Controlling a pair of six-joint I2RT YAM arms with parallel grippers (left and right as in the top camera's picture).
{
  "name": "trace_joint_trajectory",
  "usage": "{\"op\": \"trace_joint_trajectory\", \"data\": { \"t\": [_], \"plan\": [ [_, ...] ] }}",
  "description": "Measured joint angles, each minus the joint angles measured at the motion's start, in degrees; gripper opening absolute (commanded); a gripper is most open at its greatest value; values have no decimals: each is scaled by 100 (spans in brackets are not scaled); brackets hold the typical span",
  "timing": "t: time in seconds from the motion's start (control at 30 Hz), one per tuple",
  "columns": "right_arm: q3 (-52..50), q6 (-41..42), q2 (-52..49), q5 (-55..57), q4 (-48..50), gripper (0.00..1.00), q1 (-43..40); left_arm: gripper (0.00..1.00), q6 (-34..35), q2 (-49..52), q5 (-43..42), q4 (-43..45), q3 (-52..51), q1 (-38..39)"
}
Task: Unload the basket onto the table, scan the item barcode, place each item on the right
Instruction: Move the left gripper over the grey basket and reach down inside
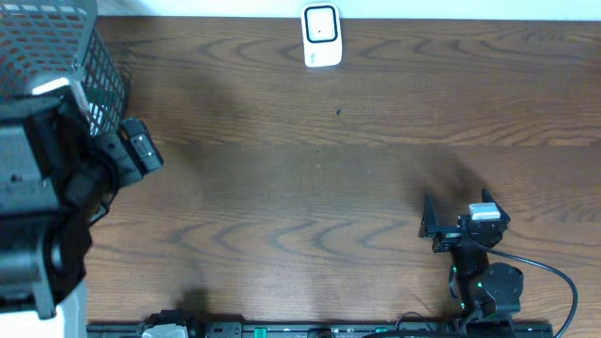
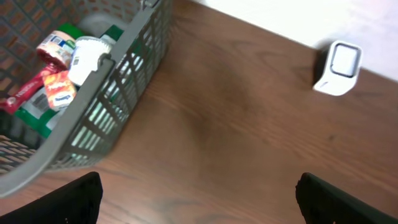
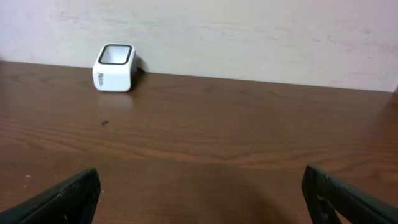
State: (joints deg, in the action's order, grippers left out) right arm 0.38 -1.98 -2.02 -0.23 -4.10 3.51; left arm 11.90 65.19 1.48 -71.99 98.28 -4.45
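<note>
No text, brand, number or sign is legible in any view. Inside the basket (image 2: 118, 106), the red-and-white packets (image 2: 61, 93) and the round red-rimmed container (image 2: 55, 46) carry printed labels, but the print is too blurred to read. The white scanner (image 2: 339, 68), well apart from the basket, shows no readable marking.

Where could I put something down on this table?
Free: the broad middle of the table, between the white scanner at the far edge, the left gripper by the basket, and the right gripper near the front. Crowded: the basket corner.
</note>
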Motion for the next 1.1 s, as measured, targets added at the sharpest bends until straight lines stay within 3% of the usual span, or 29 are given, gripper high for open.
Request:
{"op": "trace_joint_trajectory", "data": {
  "t": [0.2,0.6,0.77,1.1],
  "plan": [
    [0,0,0,0,0,99,0,98,33,129,249,236,2,-214],
    [0,0,0,0,0,99,0,98,291,1110,343,1268,4,-1766],
    [0,2,0,0,0,99,0,98,313,1113,341,1904,4,-2247],
    [0,0,-2,0,0,99,0,99,83,1495,149,2243,4,-2909]
  ]
}}
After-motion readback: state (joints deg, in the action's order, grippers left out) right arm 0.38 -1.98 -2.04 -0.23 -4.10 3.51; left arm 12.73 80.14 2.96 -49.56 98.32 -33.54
